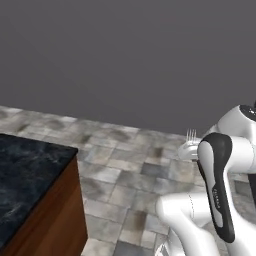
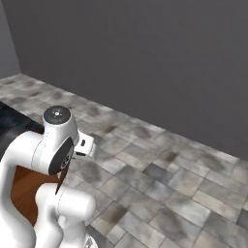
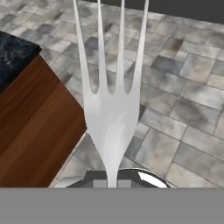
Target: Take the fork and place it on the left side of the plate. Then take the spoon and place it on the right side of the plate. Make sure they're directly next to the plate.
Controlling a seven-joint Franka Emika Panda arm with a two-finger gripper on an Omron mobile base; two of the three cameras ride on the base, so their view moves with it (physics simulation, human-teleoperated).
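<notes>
Grey stone floor tiles (image 3: 188, 127) and a dark-topped wooden counter (image 3: 30, 118) are overlooked while the silver-tined fork (image 3: 111, 109) is pinched, apparently by its handle, in the closed gripper (image 3: 112, 181), carried tines-forward for transport.

Fork (image 3: 111, 109) silver, 4 tines pointing away, above tiled floor.

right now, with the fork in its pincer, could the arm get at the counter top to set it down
Probably yes. The pincer is shut on the fork, held in the air, and the dark stone counter top lies close by, with only tiled floor between.
</notes>
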